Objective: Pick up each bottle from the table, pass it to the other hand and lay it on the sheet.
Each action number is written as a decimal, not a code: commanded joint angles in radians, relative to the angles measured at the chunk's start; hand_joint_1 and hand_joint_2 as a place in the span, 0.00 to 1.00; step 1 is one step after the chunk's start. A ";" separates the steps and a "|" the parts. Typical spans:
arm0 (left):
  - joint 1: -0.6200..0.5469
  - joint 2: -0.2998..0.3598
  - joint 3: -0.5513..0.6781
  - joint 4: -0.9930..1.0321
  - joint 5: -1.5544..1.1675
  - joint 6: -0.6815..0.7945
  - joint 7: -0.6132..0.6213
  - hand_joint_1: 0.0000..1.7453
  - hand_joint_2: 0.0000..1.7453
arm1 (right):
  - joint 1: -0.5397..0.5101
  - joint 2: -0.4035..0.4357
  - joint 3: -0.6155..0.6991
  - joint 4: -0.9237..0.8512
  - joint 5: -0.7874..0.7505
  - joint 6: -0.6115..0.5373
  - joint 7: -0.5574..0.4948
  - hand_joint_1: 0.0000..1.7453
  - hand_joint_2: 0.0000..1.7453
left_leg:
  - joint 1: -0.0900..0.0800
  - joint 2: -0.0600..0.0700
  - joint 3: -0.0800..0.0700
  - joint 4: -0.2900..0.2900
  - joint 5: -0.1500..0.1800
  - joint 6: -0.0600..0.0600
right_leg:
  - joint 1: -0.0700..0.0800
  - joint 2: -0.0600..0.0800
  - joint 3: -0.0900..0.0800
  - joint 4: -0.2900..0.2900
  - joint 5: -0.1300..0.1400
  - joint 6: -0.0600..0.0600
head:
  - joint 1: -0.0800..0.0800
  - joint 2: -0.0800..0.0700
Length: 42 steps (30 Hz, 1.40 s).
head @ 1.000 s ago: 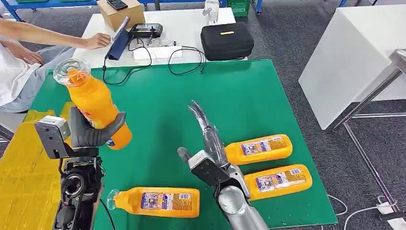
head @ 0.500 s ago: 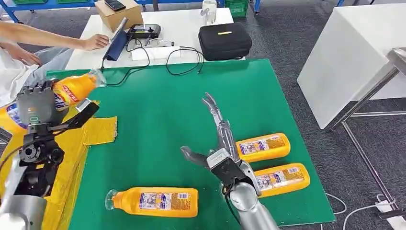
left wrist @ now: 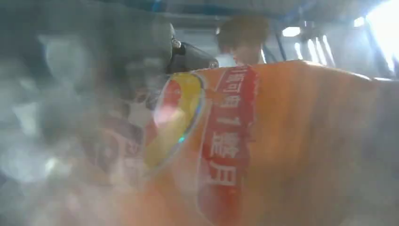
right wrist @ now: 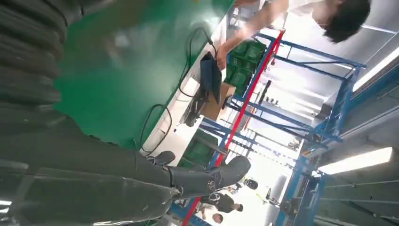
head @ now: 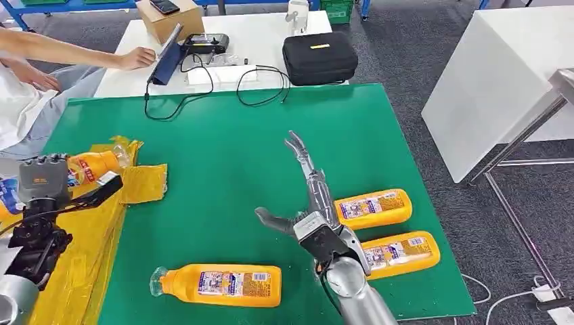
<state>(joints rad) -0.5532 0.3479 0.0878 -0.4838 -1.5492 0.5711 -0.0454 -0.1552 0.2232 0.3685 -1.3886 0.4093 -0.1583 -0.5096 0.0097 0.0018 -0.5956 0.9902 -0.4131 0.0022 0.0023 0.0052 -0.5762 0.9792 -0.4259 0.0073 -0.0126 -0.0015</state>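
Note:
My left hand [head: 42, 181] holds an orange bottle [head: 95, 164] on its side, low over the crumpled yellow sheet [head: 81, 257] at the left edge of the green mat [head: 230, 149]. The cap points toward the mat. Up close, the left wrist view has the bottle's red and yellow label [left wrist: 226, 141] against the hand. My right hand [head: 306, 196] hovers over the mat's middle, fingers stretched out, holding nothing. Three more orange bottles lie on the mat: one near the front [head: 218, 284] and two [head: 372, 208] [head: 396, 254] just right of the right hand.
A person sits at the far left, an arm [head: 68, 51] reaching onto the white table [head: 264, 37] behind the mat. That table carries a black case [head: 319, 57], cables and a cardboard box [head: 169, 17]. Another white table [head: 494, 81] stands to the right.
My left hand has tipped the bottle from upright onto its side and carried it left and down over the yellow sheet. The right hand has barely moved.

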 commanded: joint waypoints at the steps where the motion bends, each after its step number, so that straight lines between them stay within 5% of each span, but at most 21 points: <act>1: -0.012 -0.055 0.077 0.151 0.121 -0.030 -0.119 1.00 1.00 | -0.048 -0.036 0.034 0.066 -0.001 -0.003 0.005 0.00 1.00 | 0.000 0.000 0.004 -0.001 -0.001 0.001 | 0.000 0.000 0.004 -0.001 -0.001 0.001 | 0.000 0.000; 13: 0.059 -0.176 0.238 0.129 0.387 -0.094 -0.491 1.00 1.00 | -0.068 -0.038 0.055 0.123 0.008 -0.005 0.011 0.00 1.00 | 0.000 -0.002 0.004 -0.001 -0.001 0.001 | 0.000 -0.002 0.005 -0.002 -0.001 0.002 | 0.000 0.000; 24: 0.076 -0.185 0.223 0.145 0.377 -0.098 -0.479 1.00 1.00 | -0.085 -0.033 0.060 0.148 0.007 -0.002 0.011 0.00 1.00 | -0.001 -0.001 0.004 -0.001 0.000 0.001 | -0.001 -0.001 0.004 -0.001 0.000 0.001 | 0.000 0.000; 25: 0.077 -0.184 0.217 0.148 0.369 -0.098 -0.467 0.18 1.00 | -0.088 -0.032 0.061 0.150 0.008 -0.002 0.011 0.00 1.00 | -0.001 -0.001 0.004 -0.001 0.000 0.001 | -0.001 -0.001 0.004 -0.001 0.000 0.001 | 0.000 0.000; 26: 0.077 -0.184 0.217 0.148 0.369 -0.098 -0.467 0.00 1.00 | -0.088 -0.032 0.061 0.150 0.008 -0.002 0.011 0.00 1.00 | 0.000 -0.001 0.005 -0.001 -0.001 0.001 | 0.000 -0.001 0.006 -0.002 -0.001 0.002 | 0.000 0.000; 32: 0.081 -0.163 0.165 0.184 0.281 -0.154 -0.308 0.00 1.00 | -0.127 -0.050 0.113 0.205 0.073 0.033 0.042 0.00 1.00 | 0.000 0.000 0.005 -0.001 -0.001 0.001 | 0.000 0.000 0.006 -0.002 0.000 0.001 | 0.000 0.000; 42: 0.085 -0.164 0.165 0.183 0.274 -0.179 -0.291 0.00 1.00 | -0.152 -0.055 0.185 0.262 0.149 0.055 0.043 0.00 1.00 | -0.001 0.001 0.007 -0.001 0.000 0.000 | -0.001 0.001 0.006 -0.001 0.000 0.001 | 0.000 0.000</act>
<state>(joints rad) -0.4797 0.1980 0.2716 -0.3792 -1.2711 0.4257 -0.3517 -0.2352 0.2083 0.4601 -1.2520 0.5088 -0.1221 -0.4711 0.0097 0.0013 -0.5907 0.9897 -0.4130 0.0020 0.0022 0.0048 -0.5718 0.9796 -0.4259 0.0071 -0.0126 -0.0015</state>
